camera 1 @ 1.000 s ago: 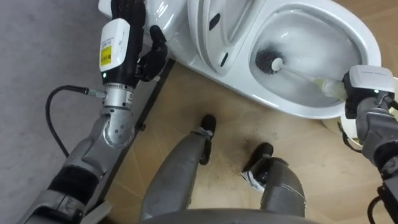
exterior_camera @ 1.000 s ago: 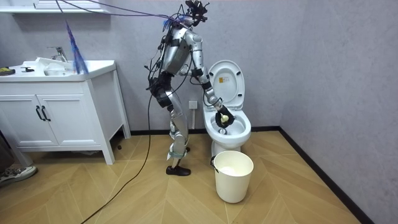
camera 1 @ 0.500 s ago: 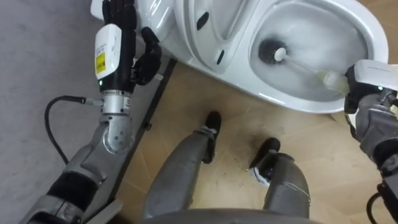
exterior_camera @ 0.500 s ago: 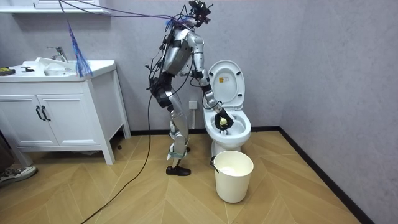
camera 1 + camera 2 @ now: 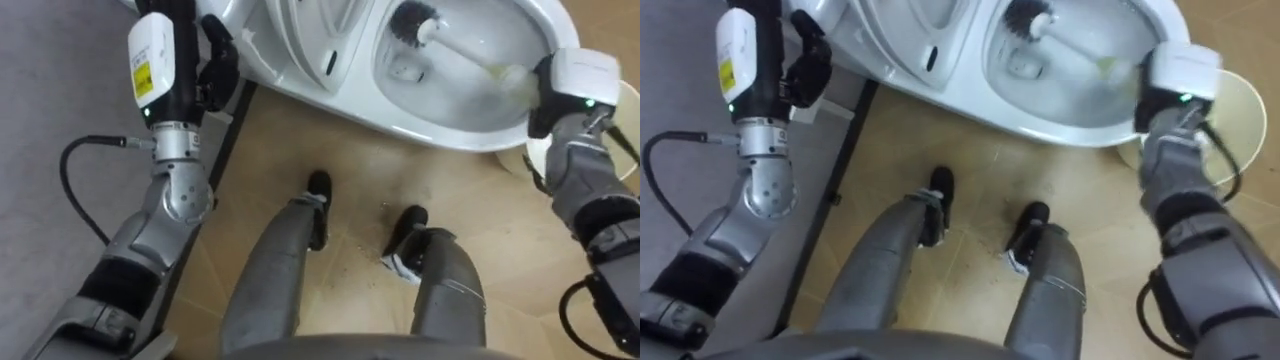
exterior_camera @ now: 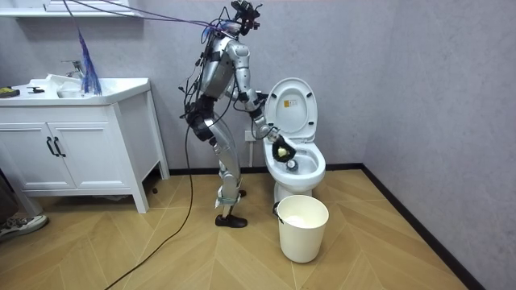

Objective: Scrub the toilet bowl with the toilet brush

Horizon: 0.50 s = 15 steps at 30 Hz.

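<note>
- White-fronted cabinet (image 6: 72,153) with a sink top stands at the room view's left, well apart from the work. The robot stands between it and the toilet, leaning toward the bowl.
- Porcelain toilet (image 5: 400,118) has its seat and lid (image 6: 295,109) raised, so the bowl is open for scrubbing.
- Cream bucket (image 6: 303,228) sits on the wood floor just in front of the toilet, beside the robot's right foot.
- Toilet brush (image 5: 458,48) lies slanted inside the bowl. Its dark bristle head sits against the inner wall on the side toward the raised seat, and its pale handle runs back to the rim.
- Right hand (image 5: 542,98) is clenched round the handle's yellowish grip at the bowl's near rim.
- Left hand (image 5: 215,68) hangs beside the toilet's outer flank, fingers nearly straight and holding nothing.
- Progress, as a judgement: scrubbing is underway with the head working one patch of wall. How much of the bowl is covered cannot be told. The remaining wall, the rim, and lifting the brush out seem left.
</note>
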Available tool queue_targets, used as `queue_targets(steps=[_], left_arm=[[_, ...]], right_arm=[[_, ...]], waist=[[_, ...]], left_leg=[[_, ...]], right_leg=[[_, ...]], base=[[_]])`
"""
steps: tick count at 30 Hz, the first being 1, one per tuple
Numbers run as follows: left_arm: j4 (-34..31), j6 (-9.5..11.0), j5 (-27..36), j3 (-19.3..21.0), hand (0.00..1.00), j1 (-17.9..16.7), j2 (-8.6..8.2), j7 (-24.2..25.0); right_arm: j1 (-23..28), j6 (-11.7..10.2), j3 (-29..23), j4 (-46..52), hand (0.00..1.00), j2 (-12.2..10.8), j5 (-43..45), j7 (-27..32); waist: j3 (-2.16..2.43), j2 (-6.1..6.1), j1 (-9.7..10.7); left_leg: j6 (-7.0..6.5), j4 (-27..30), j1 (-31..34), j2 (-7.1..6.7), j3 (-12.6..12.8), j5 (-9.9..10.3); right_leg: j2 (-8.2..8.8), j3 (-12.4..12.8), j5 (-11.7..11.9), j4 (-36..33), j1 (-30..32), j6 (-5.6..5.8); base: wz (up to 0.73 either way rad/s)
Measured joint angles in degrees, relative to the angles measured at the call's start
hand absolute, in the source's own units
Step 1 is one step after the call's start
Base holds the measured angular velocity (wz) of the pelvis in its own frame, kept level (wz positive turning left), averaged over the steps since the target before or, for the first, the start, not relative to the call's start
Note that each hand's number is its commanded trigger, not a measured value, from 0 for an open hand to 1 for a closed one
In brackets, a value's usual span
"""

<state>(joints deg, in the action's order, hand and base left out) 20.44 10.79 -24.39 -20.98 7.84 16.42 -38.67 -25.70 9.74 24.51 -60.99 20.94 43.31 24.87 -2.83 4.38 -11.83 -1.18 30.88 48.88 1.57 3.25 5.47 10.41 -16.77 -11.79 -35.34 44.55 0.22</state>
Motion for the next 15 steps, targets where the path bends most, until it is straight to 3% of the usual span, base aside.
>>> queue_targets(steps=[5, 10, 12, 13, 14, 15], left_arm=[[0.69, 0.12, 0.62, 0.02, 0.0, -2.37, -0.52, -0.03], [1.17, 0.57, 3.2, -0.12, 0.0, -2.64, -0.18, -0.09], [1.02, 0.39, 3.93, -0.77, 0.0, -1.82, 0.19, -0.08], [0.94, 0.27, 3.9, -1.17, 0.0, -1.56, 0.45, -0.08], [0.64, 0.25, 3.86, -1.21, 0.0, -1.25, 1.05, -0.08], [-0.29, 0.09, 3.86, -1.22, 0.0, -1.24, 1.55, -0.07]], right_arm=[[3.5, 3.99, 0.0, 2.57, 1.0, -3.05, -0.14, -2.44], [2.22, 4.13, 0.13, 1.99, 1.0, -1.71, -0.59, -3.93], [-0.59, 3.54, 1.95, -0.81, 1.0, 1.28, -0.81, -4.27], [-1.49, 3.0, 2.35, -1.75, 1.0, 1.73, -1.05, -4.27], [-3.45, 1.92, 2.45, -3.52, 1.0, 3.34, -1.35, -4.25], [-5.27, 0.71, 2.37, -4.72, 1.0, 4.58, -1.4, -4.15]], waist=[[0.74, 1.3, -0.87], [0.72, 1.34, -1.36], [0.41, 0.98, -2.18], [0.27, 0.76, -2.48], [-0.4, -0.24, -2.72], [-0.51, -0.47, -2.58]], left_leg=[[-0.2, -2.57, -2.22, 0.33, 1.57, -0.39], [0.64, -3.58, -3.28, 0.77, 1.41, -0.85], [0.92, -4.23, -3.37, 0.6, 1.75, -1.05], [0.97, -4.26, -3.35, 0.61, 1.97, -1.08], [1.04, -4.26, -3.1, 0.59, 2.23, -1.12], [1.25, -4.28, -2.4, 0.37, 1.9, -1.29]], right_leg=[[-0.49, 1.01, 0.89, 1.96, -1.06, -0.58], [-1.15, 1.07, 0.57, 2.41, -1.71, -1.28], [-0.63, 1.19, 0.03, 1.44, -1.0, -1.72], [-0.59, 1.64, -0.17, 1.05, -0.68, -1.75], [-0.51, 2.12, -0.49, 0.33, 0.08, -1.89], [-0.34, 2.08, -0.81, -0.39, 0.87, -1.98]], base=[[-0.14], [0.01], [0.0], [0.0], [0.05], [0.1]])
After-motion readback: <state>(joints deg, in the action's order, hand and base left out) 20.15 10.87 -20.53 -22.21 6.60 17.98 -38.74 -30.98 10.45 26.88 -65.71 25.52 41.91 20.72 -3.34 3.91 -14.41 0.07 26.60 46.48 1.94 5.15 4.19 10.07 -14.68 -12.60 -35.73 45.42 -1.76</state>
